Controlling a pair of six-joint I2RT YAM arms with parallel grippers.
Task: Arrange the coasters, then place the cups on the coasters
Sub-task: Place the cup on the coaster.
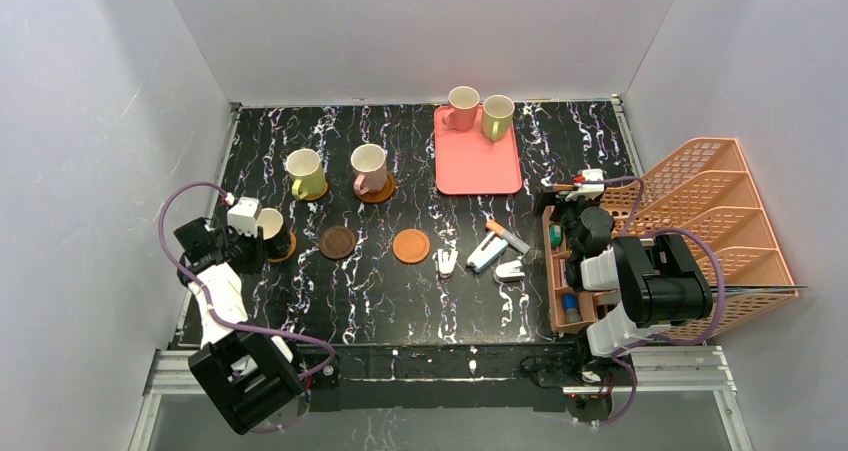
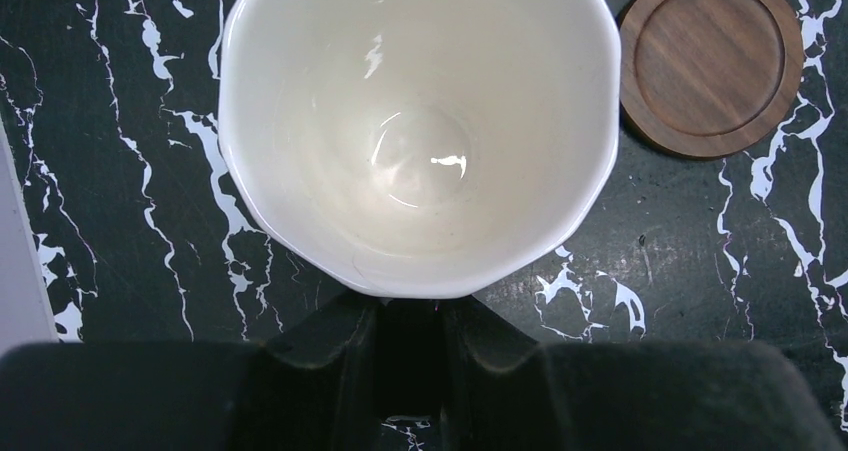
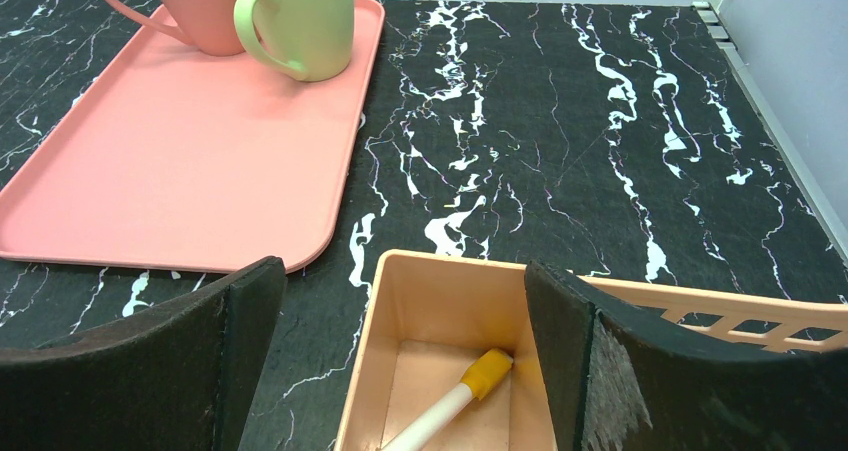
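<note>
My left hand (image 2: pixel 410 316) grips the near side of a dark brown ceramic mug with cream inside (image 2: pixel 415 131), mid-left in the overhead frame, over an orange-brown round coaster (image 1: pixel 286 250). Next, I judge: seat it squarely, then release. My right hand (image 3: pixel 405 311) gapes open, empty.

The counter (image 1: pixel 420 301) had a black top with white veins like marble. Plain pale grey walls (image 1: pixel 400 31) stood close around it at 9, 12 and 3 o'clock. At 6 o'clock a metal rail (image 1: pixel 692 365) ran along its edge. The light was soft and even over the whole surface.
</note>
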